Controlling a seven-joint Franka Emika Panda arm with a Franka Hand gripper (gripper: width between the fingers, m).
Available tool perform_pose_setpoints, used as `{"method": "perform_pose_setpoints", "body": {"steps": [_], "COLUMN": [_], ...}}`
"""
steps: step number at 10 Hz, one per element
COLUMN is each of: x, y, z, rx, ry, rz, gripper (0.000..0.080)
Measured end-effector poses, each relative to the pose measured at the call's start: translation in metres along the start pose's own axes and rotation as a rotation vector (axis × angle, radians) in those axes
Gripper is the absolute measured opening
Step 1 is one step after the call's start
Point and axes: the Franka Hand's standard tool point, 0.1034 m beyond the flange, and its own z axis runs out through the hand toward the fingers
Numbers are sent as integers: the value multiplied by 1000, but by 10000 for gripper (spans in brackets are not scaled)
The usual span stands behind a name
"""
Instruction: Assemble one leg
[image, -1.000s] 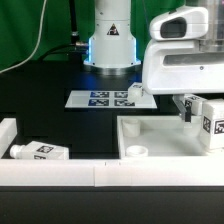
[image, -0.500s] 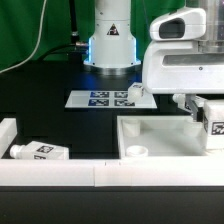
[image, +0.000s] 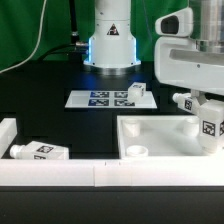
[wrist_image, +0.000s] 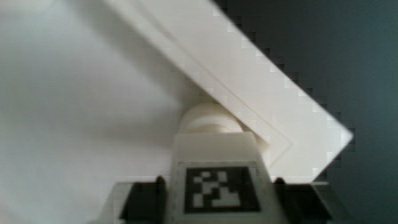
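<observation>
White plastic, chunky and short, the leg (image: 208, 126) hangs at about three o'clock in the exterior view, pinched by the gripper (image: 203, 112), with a black-and-white tag facing the camera. In the wrist view the gripper (wrist_image: 217, 203) has its two dark fingers (wrist_image: 143, 200) pressed against the sides of the leg (wrist_image: 221, 165), whose tag faces the lens and whose rounded tip points at the tabletop (wrist_image: 89, 100) just inside its raised rim, close to one corner. Whether the tip touches the surface cannot be told from either picture. The tabletop (image: 165, 138), a large white tray-like square, lies on the dark table (image: 45, 100) from about four to five o'clock in the exterior view, and the held leg stands over its corner nearest four o'clock, roughly upright. A second leg (image: 40, 152) lies on its side at about eight o'clock, tag upward, well apart from the tabletop and just beside a low white rail (image: 100, 176) that runs across the scene at six o'clock. Near the centre, toward twelve o'clock, the marker board (image: 97, 98) lies flat on the table, and a small white tagged cube (image: 137, 92) sits at its end toward three o'clock. Beyond it, at twelve o'clock, rises the robot base (image: 110, 35), white with a blue glow at its foot, in front of a green backdrop (image: 25, 25).
</observation>
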Motion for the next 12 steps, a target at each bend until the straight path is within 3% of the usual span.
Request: {"method": "perform_pose_setpoints", "body": {"steps": [2,3,5,6,7,8,12], "x": [-2,-2,-2,-2,-2,-1,0], "y": [-1,0,0,0,3,4,6], "z": [2,2,2,2,2,-1,-1], "rx": [71,86,84,83,52,20,14], "ry": [-5,-8,-7,-7,-9,-13,-14], "rz": [367,408,367,361,149,-71,-374], "gripper": [284,284,321,502,502,617,648]}}
